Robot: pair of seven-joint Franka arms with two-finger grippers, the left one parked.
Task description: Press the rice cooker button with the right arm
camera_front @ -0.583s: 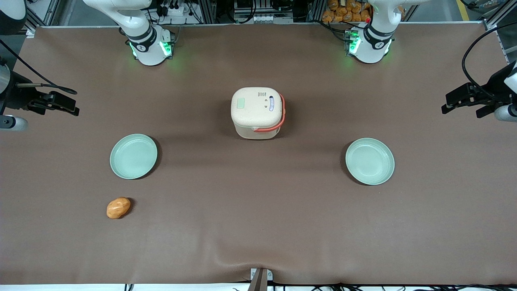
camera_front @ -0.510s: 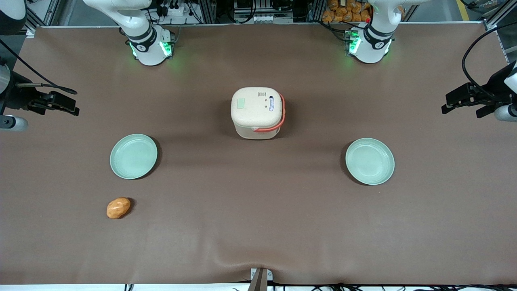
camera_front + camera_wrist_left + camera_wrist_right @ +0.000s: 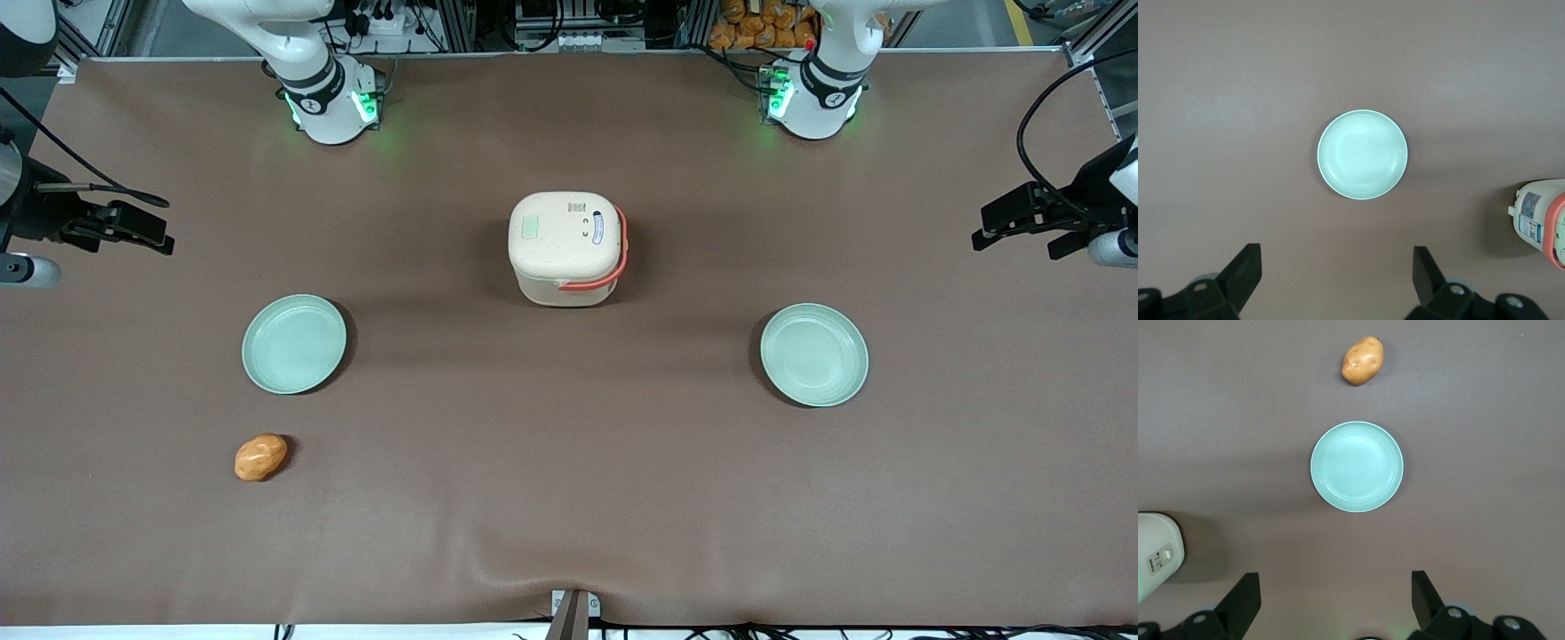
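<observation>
- The right arm's pincer point(image 3: 1331, 603), fingers spread and empty, hangs high over a green plate point(image 3: 1357, 467) — well apart from the rice cooker point(image 3: 565, 250).
- The button point(image 3: 532, 228) sits on the lid, mid-bench.
- Risk: a long reach could land off the small pad — on bare lid.

A brown table cover point(image 3: 569, 498) carries two round pale-green plates, both bare: one point(image 3: 294, 344) toward the working arm's end, one point(image 3: 814, 355) toward the parked arm's end, well apart from each other. One potato point(image 3: 260, 457), orange-brown and lying on its side, rests on the cover near the first plate and nearer the front camera than it, not touching it. Along the table's back edge, an aluminium frame point(image 3: 498, 22) with cables and a heap of orange-brown items point(image 3: 760, 22).
</observation>
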